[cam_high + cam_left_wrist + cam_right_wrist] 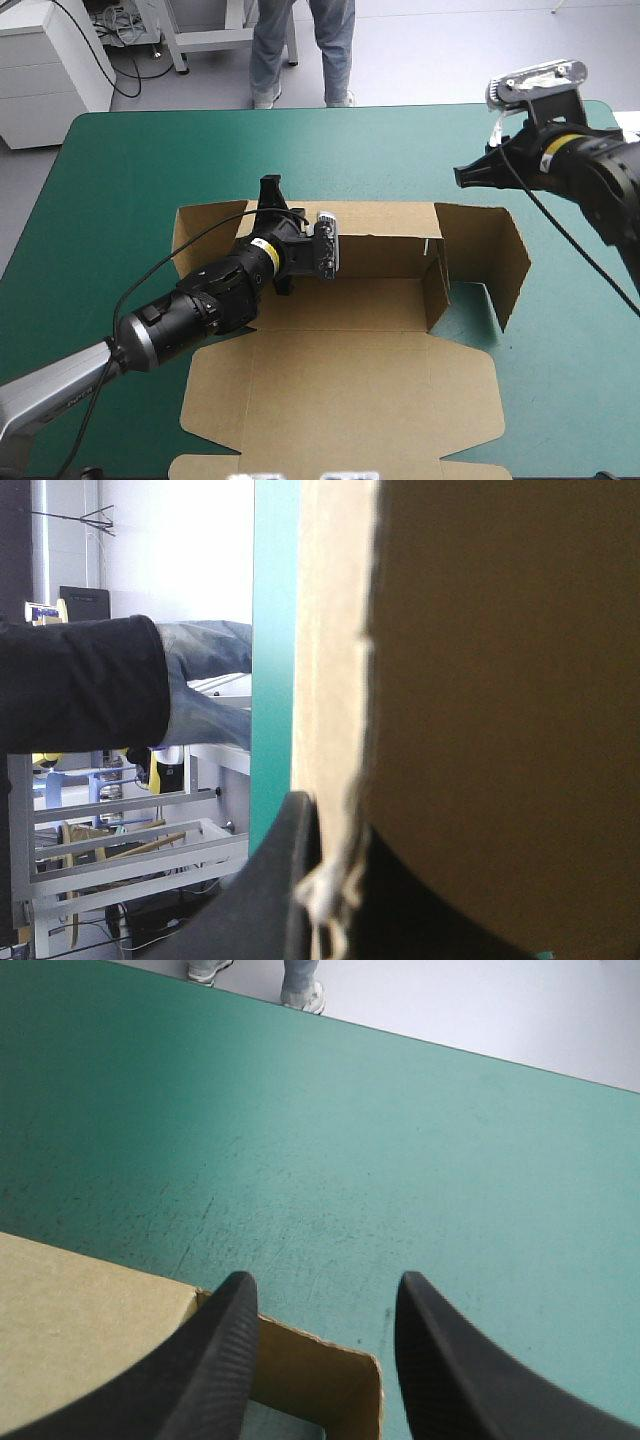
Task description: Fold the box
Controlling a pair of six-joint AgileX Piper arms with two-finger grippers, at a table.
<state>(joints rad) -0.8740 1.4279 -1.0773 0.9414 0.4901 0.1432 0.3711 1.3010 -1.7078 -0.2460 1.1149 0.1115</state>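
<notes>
Where the teal-green table cover [130,170] carries it, the brown cut-board box [340,390] sits mid-surface and reaches toward the near edge. Its far wall stands raised. A right side wall also stands, with an end flap angled out toward the right edge. The broad lid panel, notched at its corners, lies flat toward the near edge.

The left gripper [269,190], two black curved-fin fingers, is clamped on the top of the far wall near its left end. The left wrist view shows the board [480,680] pinched in that gripper [325,880].

The right gripper [462,177] hovers near the far right corner. Its fingers stand apart [323,1282], holding nothing, over a raised board corner [80,1320].
</notes>
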